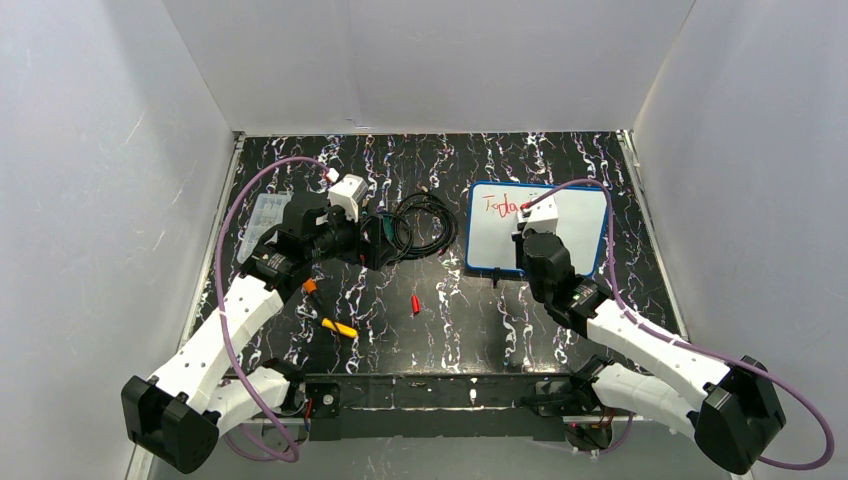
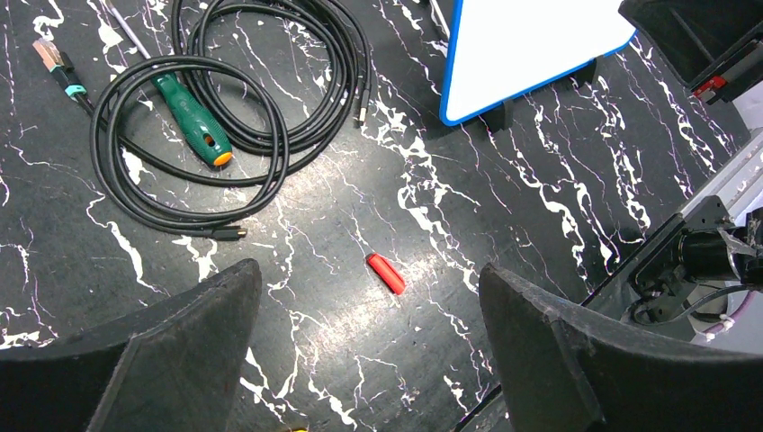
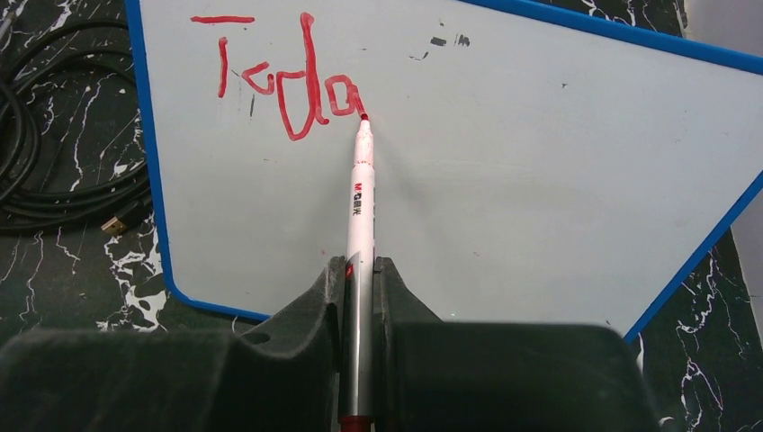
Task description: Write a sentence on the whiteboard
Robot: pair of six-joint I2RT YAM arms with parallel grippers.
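Note:
The whiteboard (image 1: 580, 232) (image 3: 504, 189) with its blue frame lies at the right of the table, and its corner shows in the left wrist view (image 2: 526, 45). The sentence (image 3: 283, 85) (image 1: 503, 206) reads "Toda" in red at the board's upper left. My right gripper (image 3: 361, 270) (image 1: 533, 228) is shut on a white marker (image 3: 362, 193). The marker's red tip touches the board at the end of the last letter. My left gripper (image 2: 369, 270) (image 1: 372, 240) hovers open over the bare table, left of the board, with nothing between its fingers.
A red marker cap (image 2: 386, 274) (image 1: 415, 303) lies on the table below the left gripper. A black cable coil (image 2: 225, 108) (image 1: 420, 225) with a green screwdriver (image 2: 191, 121) lies left of the board. A yellow-handled tool (image 1: 338, 327) and a clear plastic box (image 1: 265, 215) are at the left.

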